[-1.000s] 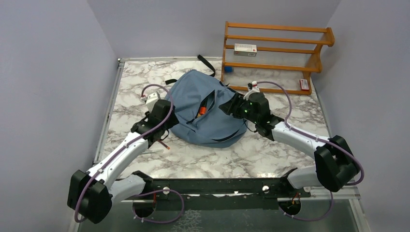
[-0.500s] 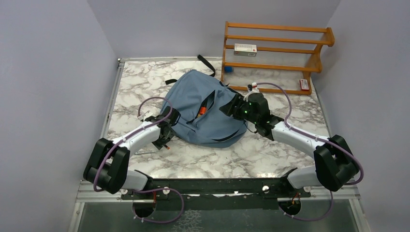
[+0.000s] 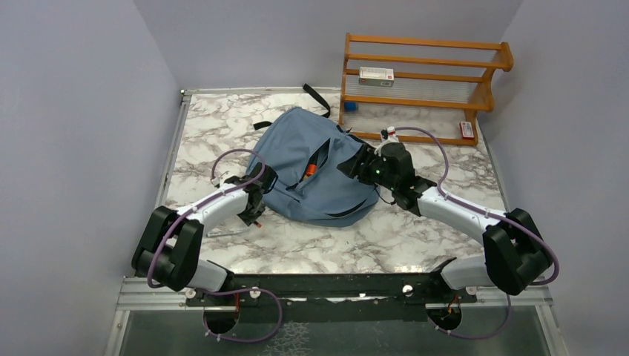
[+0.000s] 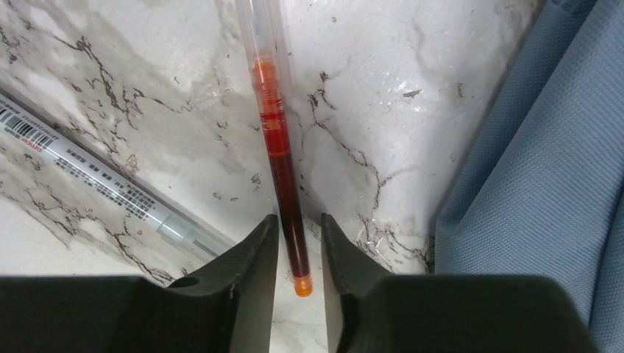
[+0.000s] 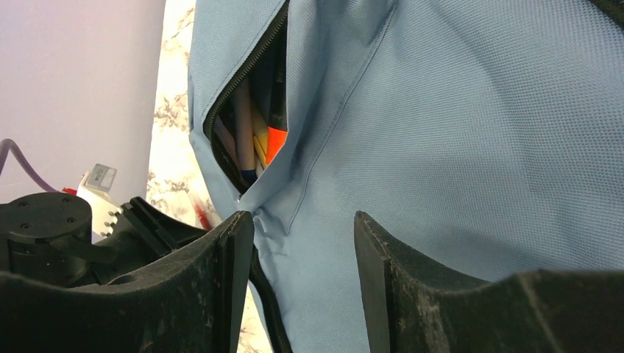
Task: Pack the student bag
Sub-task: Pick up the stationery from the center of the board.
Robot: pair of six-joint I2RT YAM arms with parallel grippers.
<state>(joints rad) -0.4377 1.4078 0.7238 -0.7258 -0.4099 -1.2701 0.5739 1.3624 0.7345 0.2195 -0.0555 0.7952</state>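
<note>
The student bag [image 3: 326, 194] lies flat mid-table, dusty blue, its zip pocket [image 3: 317, 162] gaping with orange and white pens inside [image 5: 274, 143]. A red pen [image 4: 283, 169] lies on the marble just left of the bag [image 4: 544, 147]. My left gripper [image 4: 298, 220] is down over the pen's orange end, fingers close on either side with a sliver of gap, closing. My right gripper [image 5: 303, 217] stands open above the bag's cloth [image 5: 456, 132]; its left finger is clear of the puckered lower end of the zip. From above it sits at the pocket's right side [image 3: 350, 165].
A clear pen with a barcode label [image 4: 88, 176] lies left of the red one. A wooden rack [image 3: 423, 81] stands at the back right, holding a white box [image 3: 376, 74] and a small red item [image 3: 466, 130]. A black strap [image 3: 319, 96] trails behind the bag. Walls close in on both sides.
My left arm has folded back and dropped low at the bag's left edge, and its jaws have narrowed round the red pen. The right arm and the bag have not moved.
</note>
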